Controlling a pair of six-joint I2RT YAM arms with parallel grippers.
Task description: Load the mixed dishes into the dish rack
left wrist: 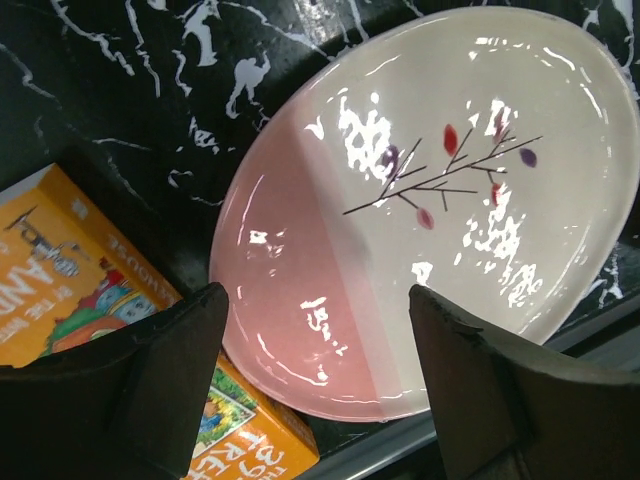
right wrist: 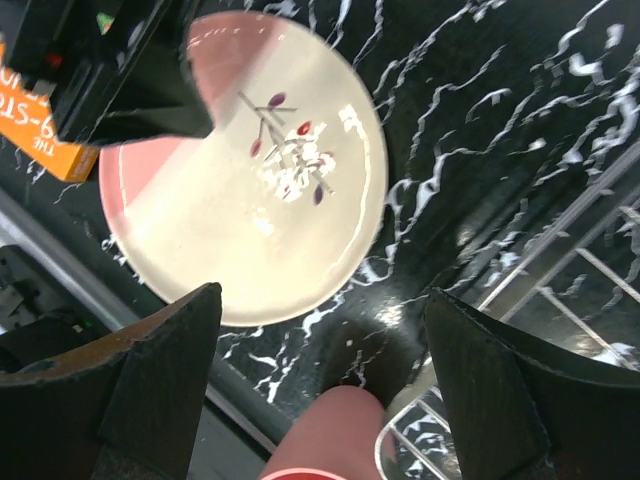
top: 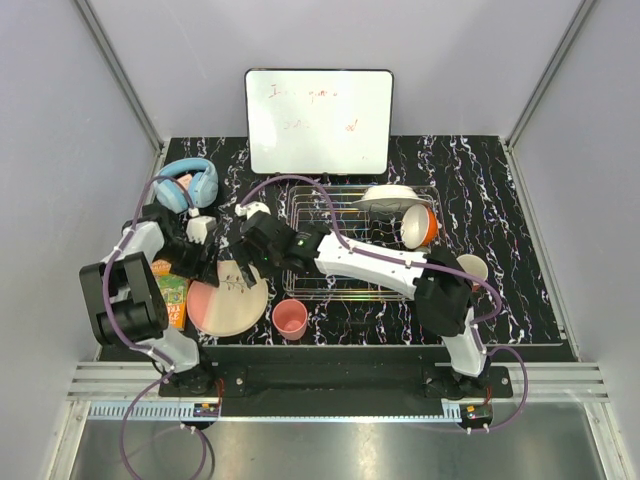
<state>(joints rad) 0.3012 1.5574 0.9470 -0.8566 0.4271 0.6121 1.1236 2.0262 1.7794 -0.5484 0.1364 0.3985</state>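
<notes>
"Over the near left of the table, seen from above, what are both hands doing?"

"Both hover at the large pink plate (top: pixel 228 300). My left gripper (top: pixel 205 262) is at its far-left rim. My right gripper (top: pixel 256 250) reaches across to its far-right rim. Neither holds anything. The dish rack (top: pixel 350 205) sits mid-table to the right, with an orange bowl (top: pixel 420 225) and a pale dish (top: pixel 390 195) in it. The plate lies outside it."

"And from your left wrist?"

"My left fingers (left wrist: pixel 180 350) are spread wide with nothing between them, and the plate (left wrist: pixel 420 230) lies below. Its pink side overlaps the orange book (left wrist: pixel 60 270). I judge that edge is propped up a little, which may let a finger get under."

"From the right wrist?"

"My right gripper (right wrist: pixel 320 300) is spread wide too, and empty, above the plate's (right wrist: pixel 250 200) edge. A flat plate gives little to pinch. That, I think, is why both hands come to it."

"What stands in the way?"

"The small pink cup (right wrist: pixel 320 430) stands just beside the plate, between it and the rack's wires (right wrist: pixel 580 280), on the path I would carry along. My left gripper (right wrist: pixel 110 70) crowds the opposite rim, so the two hands could knock together. The headphones (top: pixel 190 183) lie behind my left arm, apart from the plate."
</notes>
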